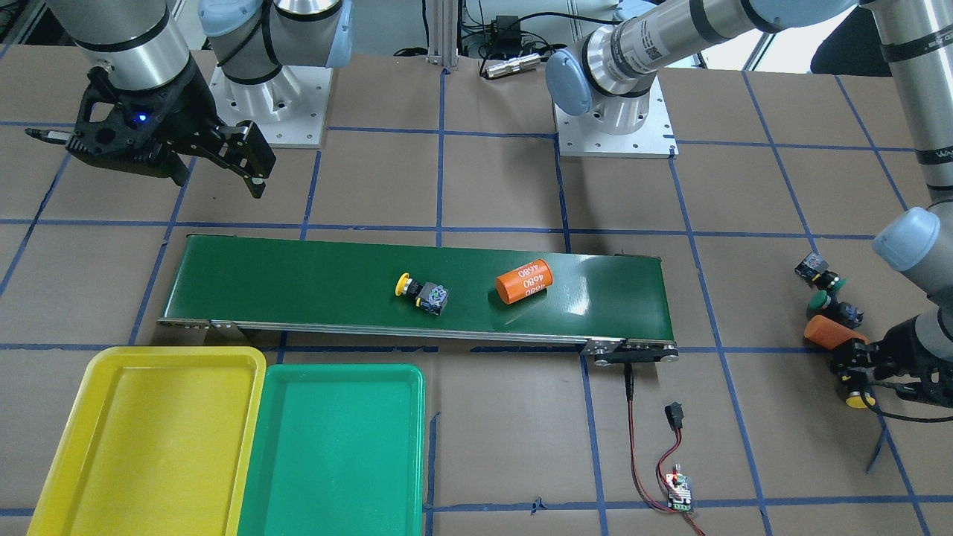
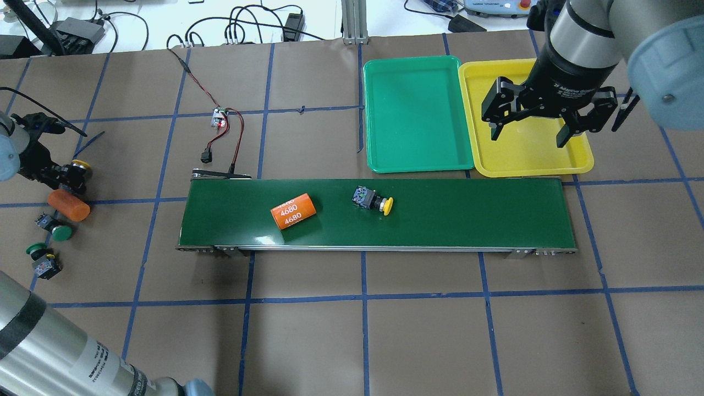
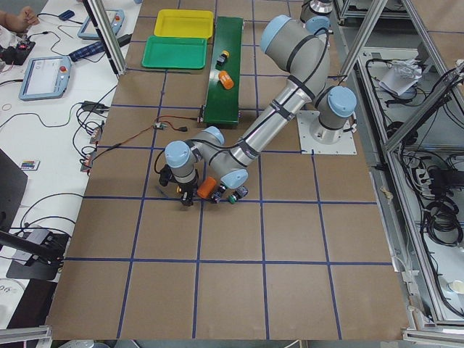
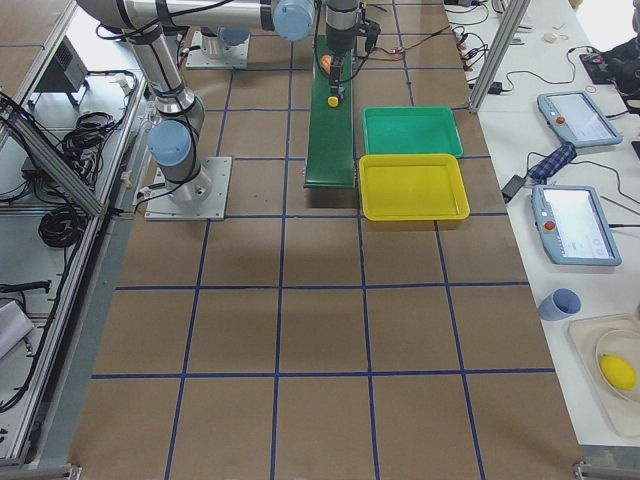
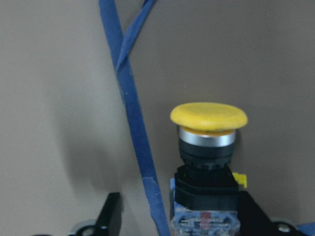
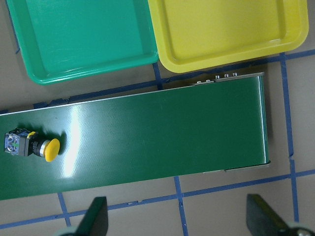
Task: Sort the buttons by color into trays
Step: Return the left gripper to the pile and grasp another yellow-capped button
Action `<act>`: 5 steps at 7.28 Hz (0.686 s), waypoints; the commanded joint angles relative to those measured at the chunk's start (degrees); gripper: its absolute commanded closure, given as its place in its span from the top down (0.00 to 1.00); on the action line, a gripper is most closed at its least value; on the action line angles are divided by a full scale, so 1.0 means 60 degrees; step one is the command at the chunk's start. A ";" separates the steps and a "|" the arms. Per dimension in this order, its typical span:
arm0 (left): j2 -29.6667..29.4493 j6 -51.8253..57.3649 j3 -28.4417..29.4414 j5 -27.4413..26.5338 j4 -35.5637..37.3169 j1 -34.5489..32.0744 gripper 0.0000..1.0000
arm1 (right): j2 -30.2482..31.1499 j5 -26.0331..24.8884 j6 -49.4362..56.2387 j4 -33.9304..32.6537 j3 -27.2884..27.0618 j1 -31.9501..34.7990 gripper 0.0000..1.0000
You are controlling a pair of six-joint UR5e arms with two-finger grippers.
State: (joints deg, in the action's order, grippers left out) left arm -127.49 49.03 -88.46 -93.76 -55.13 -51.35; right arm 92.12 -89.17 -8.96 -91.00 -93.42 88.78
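One yellow-capped button (image 1: 421, 292) lies on its side on the green conveyor belt (image 1: 298, 275); it also shows overhead (image 2: 371, 201) and in the right wrist view (image 6: 29, 145). My right gripper (image 2: 531, 135) is open and empty, hovering over the belt. The green tray (image 2: 412, 110) beside it holds nothing. My left gripper (image 2: 69, 173) is open, its fingers (image 5: 110, 216) straddling a second yellow-capped button (image 5: 209, 147), which also shows overhead (image 2: 82, 165). Two green-capped buttons (image 2: 55, 230) (image 2: 41, 258) lie on the table nearby.
An orange cylinder marked 4680 (image 2: 294, 210) lies on the belt left of the button. Another orange cylinder (image 2: 69, 205) lies against my left gripper. A small circuit board with red and black wires (image 2: 220, 118) sits beyond the belt's left end.
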 commanded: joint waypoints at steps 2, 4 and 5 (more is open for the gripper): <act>0.0329 -0.0101 0.0051 0.0492 -0.0098 -0.0100 0.00 | 0.0027 0.0067 -0.0046 -0.0068 0.0144 0.0057 1.00; 0.1306 0.0133 -0.0226 0.0702 -0.0215 -0.1176 0.00 | -0.0017 0.0096 -0.0016 -0.0082 0.0159 0.0013 1.00; 0.1877 0.0714 -0.0517 0.0454 -0.1042 -0.2126 0.00 | -0.0017 -0.0006 -0.0117 -0.0141 0.0087 0.0056 1.00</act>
State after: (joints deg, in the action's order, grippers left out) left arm -120.21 50.52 -89.96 -90.01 -57.51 -58.22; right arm 92.07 -88.76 -9.25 -91.50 -92.58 88.97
